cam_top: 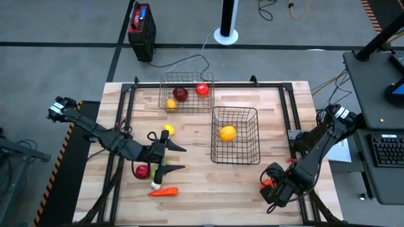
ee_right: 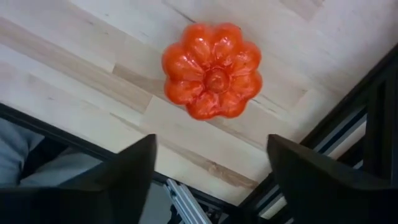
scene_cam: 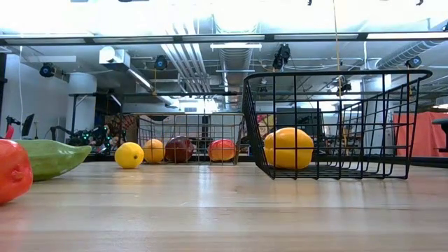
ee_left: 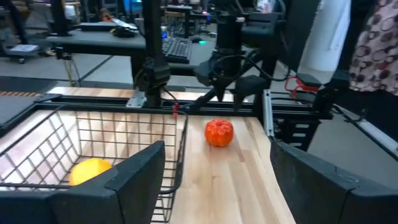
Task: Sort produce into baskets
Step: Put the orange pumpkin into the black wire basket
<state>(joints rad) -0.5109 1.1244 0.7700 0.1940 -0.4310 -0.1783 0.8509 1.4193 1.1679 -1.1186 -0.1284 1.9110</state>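
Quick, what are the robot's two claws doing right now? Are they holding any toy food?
Left gripper: fingers open, holding nothing, over the table near the loose produce.
Right gripper: fingers open, holding nothing, just above the orange ribbed piece on the table.

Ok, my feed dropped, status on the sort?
Right tool open, above ribbed orange piece on the table. Left tool open, empty, near loose produce. Near basket holds one orange. Nothing blocking.
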